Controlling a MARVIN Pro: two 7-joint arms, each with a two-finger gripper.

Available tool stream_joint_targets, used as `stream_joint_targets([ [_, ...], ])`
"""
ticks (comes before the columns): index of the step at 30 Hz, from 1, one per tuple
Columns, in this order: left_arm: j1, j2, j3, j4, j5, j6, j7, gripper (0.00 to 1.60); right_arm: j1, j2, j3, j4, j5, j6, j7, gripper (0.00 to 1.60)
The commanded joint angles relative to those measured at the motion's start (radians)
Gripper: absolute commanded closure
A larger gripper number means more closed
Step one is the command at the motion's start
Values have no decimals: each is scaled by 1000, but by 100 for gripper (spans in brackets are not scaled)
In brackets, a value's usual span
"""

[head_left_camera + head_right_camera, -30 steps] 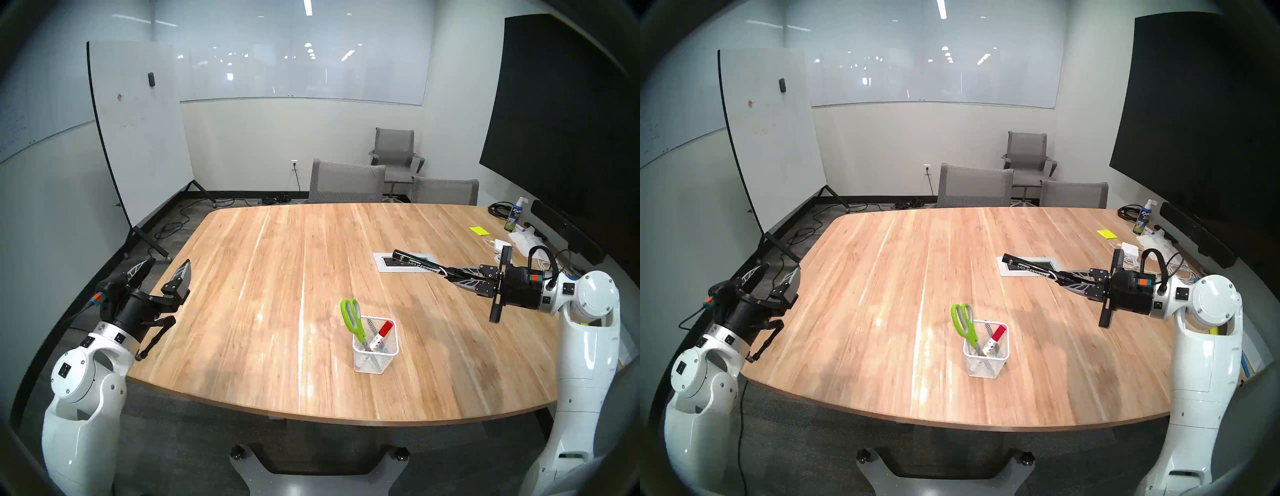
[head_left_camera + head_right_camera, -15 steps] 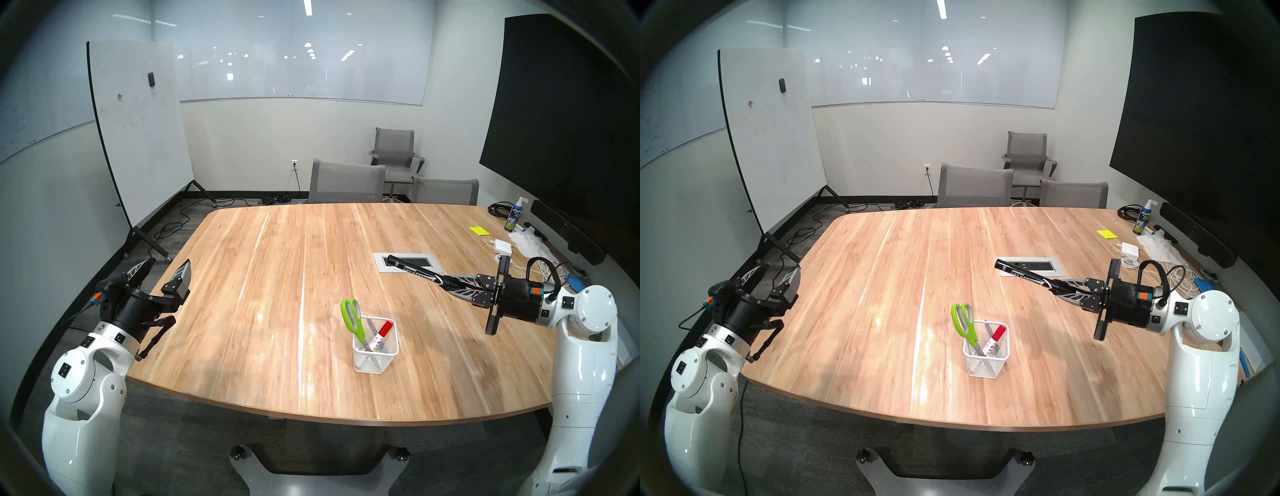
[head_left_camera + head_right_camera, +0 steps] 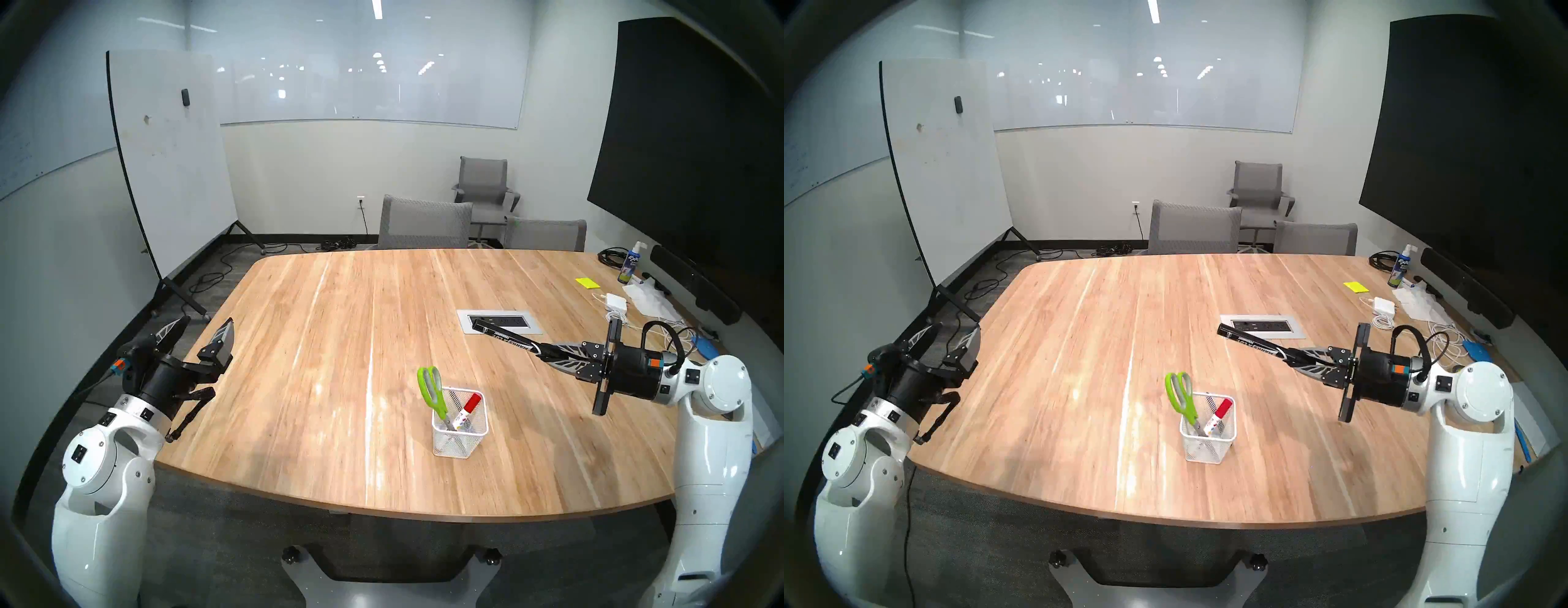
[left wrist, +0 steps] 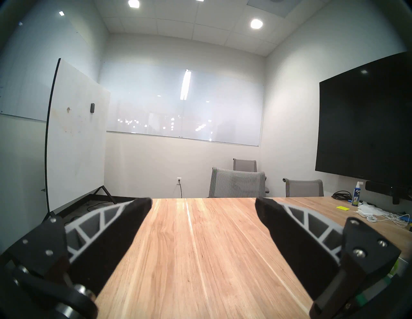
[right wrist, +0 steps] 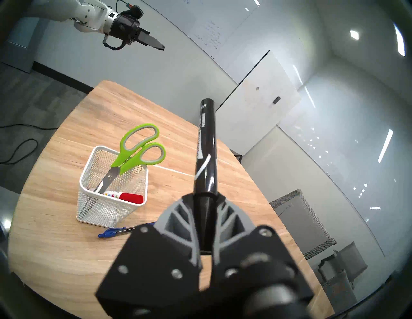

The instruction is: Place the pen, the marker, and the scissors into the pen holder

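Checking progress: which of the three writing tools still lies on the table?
The slim blue pen, flat beside the pen holder. The red-capped marker is inside it; the black marker is in the right gripper.

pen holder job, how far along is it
Done: the scissors and a red-capped marker already stand in the pen holder. In hand: the right gripper has its jaws shut on the black marker, held in the air away from the holder. Left: the blue pen lies on the table beside the holder. The left gripper is open and empty.
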Motion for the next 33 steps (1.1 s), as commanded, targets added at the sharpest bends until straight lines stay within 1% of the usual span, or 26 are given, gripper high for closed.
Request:
stream_joint_targets([
  [1,-1,1,-5,-17,-1,2,1,0,47,-7,-28,-7,10,2,-12,160],
  [8,-2,0,-5,-18,0,3,0,0,51,-8,-42,1,13,-5,-11,160],
  [16,-2,-2,-6,-18,1,4,-1,0,56,-2,-50,32,11,-45,-5,160],
  [19,-2,-2,-6,-18,1,4,-2,0,58,6,-51,37,9,-73,-1,160],
  [20,-3,-2,-6,-18,1,4,-2,0,58,8,-51,38,5,-98,-1,160],
  [22,-3,-3,-6,-18,2,5,-2,0,60,11,-51,43,6,-100,-1,160],
  [23,-3,-3,-6,-18,2,5,-2,0,60,13,-53,42,4,-117,-1,160],
  [24,-3,-3,-6,-18,2,5,-2,0,60,13,-53,42,4,-117,-1,160],
  [27,-3,-4,-6,-17,2,5,-3,0,58,27,-63,44,-3,-179,-1,160],
  [30,-3,-4,-7,-18,3,5,-3,0,55,34,-67,46,3,-176,-1,160],
  [31,-4,-5,-7,-17,3,5,-4,0,45,46,-74,37,-4,-217,-6,160],
  [33,-4,-5,-7,-17,3,5,-4,0,36,63,-84,35,-11,-262,-17,160],
])
